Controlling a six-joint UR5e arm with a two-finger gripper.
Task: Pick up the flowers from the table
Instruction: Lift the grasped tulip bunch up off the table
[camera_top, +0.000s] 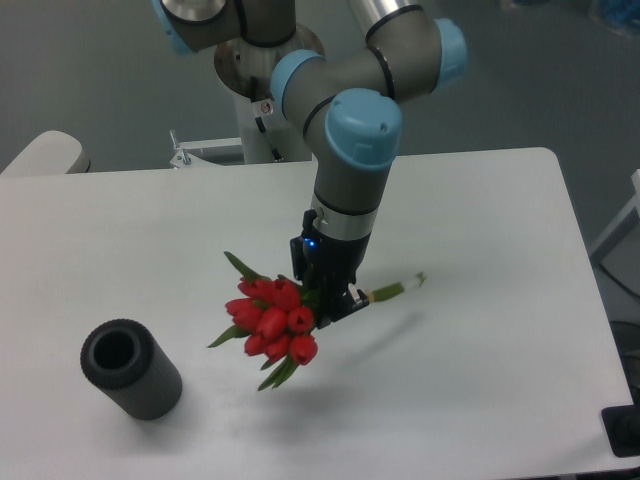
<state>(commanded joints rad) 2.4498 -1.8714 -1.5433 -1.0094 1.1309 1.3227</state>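
Observation:
The flowers (272, 320), a bunch of red tulip buds with green leaves, hang near the middle of the white table (480, 220). Their long green stems run up and right to a tip at the right of the gripper. My gripper (335, 300) points down and is shut on the stems just behind the buds. The bunch seems to be lifted a little off the table, since a faint shadow lies apart from it to the lower right. The fingertips are partly hidden by the leaves.
A dark grey hollow cylinder (130, 370) stands upright at the front left of the table. The arm's base (265, 70) stands at the back edge. The table's right edge is at the far right.

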